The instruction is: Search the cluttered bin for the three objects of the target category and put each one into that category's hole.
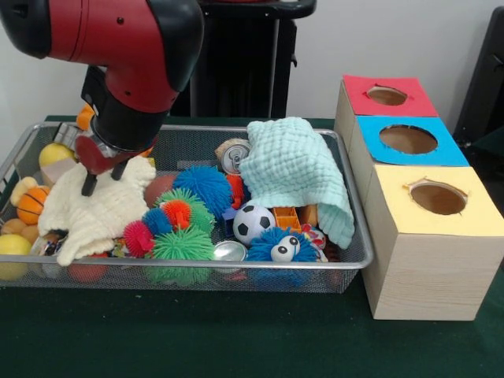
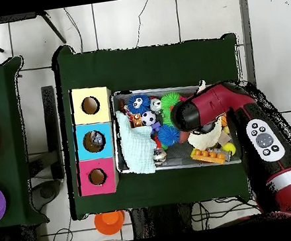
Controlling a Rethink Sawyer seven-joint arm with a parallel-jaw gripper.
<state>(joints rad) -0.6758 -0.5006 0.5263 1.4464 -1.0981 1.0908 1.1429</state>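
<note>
Could not name the target category, so could not pick out its 3 objects. Judged them somewhere in the clutter of the bin (image 1: 16, 153), perhaps hidden under the cream cloth (image 1: 94, 209) or green cloth (image 1: 295, 169). Found the gripper (image 1: 103, 179) low on the cream cloth, at the bin's end away from the boxes (image 1: 425, 252), probably to lift it and uncover things. Saw it released, not clenched. Saw 3 boxes just beside the bin, holes upward for drops.
</note>
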